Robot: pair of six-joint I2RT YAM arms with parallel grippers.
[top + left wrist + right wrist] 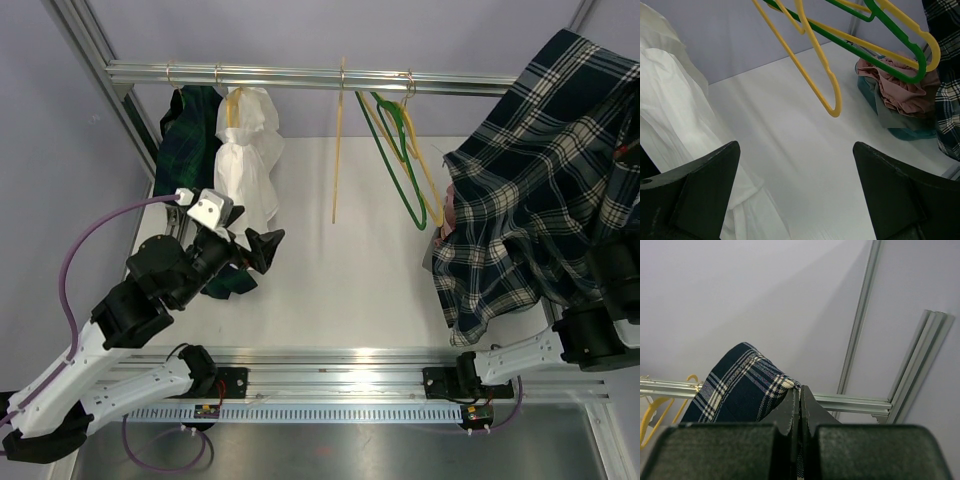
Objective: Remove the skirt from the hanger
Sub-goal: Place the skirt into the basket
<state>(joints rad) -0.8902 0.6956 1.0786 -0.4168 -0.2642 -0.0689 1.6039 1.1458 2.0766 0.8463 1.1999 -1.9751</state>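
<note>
**Plaid skirt up high in the right gripper, left gripper wide and empty**

Over on the right side, the plaid skirt (545, 180) is hoisted high, a big spread of dark navy-and-cream check draping down from the upper right corner toward the table's (340, 280) right edge. In the right wrist view the right gripper (800, 407) has its fingers pressed flat together, and a fold of that same plaid cloth comes right up to the fingertips and is pinched there. The cloth bulges up and to the left of the fingers, with the rail (850, 402) running behind it. In the overhead view the right gripper itself is hidden behind the fabric.

Now to the left: the left gripper (262, 248) sits low over the table near the white garment (247, 160), well apart from the skirt. Its fingers (695, 195) stand far apart in the wrist view, nothing between them but bare tabletop.

On the rail, a dark green garment (190, 130) hangs beside the white one. Further along, a green hanger (400, 160) and a yellow hanger (425, 165) dangle bare, just left of the skirt's edge. Below them, a pink and teal bundle of cloth (895, 95) lies on the table, tucked against the skirt's hem.
</note>
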